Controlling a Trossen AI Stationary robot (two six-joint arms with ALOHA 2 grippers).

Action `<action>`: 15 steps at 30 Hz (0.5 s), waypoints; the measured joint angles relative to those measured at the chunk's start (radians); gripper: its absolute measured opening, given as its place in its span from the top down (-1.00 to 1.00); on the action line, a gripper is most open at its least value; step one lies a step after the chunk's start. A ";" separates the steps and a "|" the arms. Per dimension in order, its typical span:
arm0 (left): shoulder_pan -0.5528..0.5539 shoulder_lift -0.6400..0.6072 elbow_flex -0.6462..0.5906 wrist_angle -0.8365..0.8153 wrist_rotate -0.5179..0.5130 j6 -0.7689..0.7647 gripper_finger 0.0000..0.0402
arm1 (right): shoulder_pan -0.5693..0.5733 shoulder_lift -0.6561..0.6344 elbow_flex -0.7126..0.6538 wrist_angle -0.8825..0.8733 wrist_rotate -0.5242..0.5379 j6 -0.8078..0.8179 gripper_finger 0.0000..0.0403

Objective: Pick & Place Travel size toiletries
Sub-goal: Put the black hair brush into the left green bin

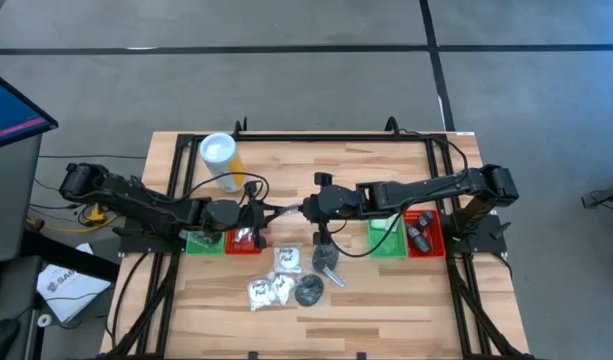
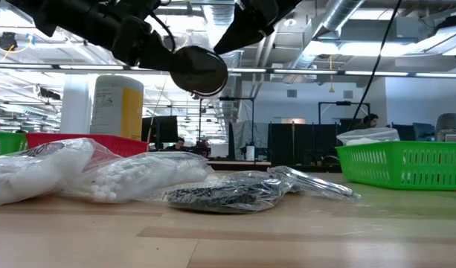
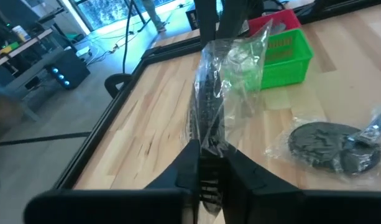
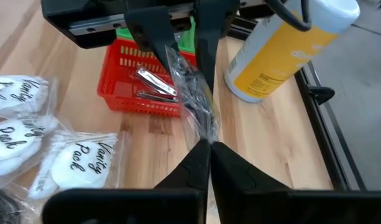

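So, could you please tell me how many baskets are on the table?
4: a green basket and red basket side by side under the left arm, another green basket and red basket under the right arm.

Left-side red slotted plastic basket holds silvery metal clippers. White round sachets carry black cursive print. Yellow cylinder bottle, white cap. Right-side green mesh basket. Light wood-grain tabletop.
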 joint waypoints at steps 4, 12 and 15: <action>-0.014 0.000 0.000 -0.012 -0.045 -0.017 0.90 | -0.008 0.000 0.000 -0.004 0.000 0.000 0.92; -0.050 -0.044 0.000 -0.182 -0.143 -0.148 0.89 | -0.020 0.001 0.000 -0.065 0.000 0.024 0.75; -0.061 -0.076 0.000 -0.265 -0.146 -0.215 0.89 | -0.026 0.001 0.000 -0.078 0.000 0.027 0.72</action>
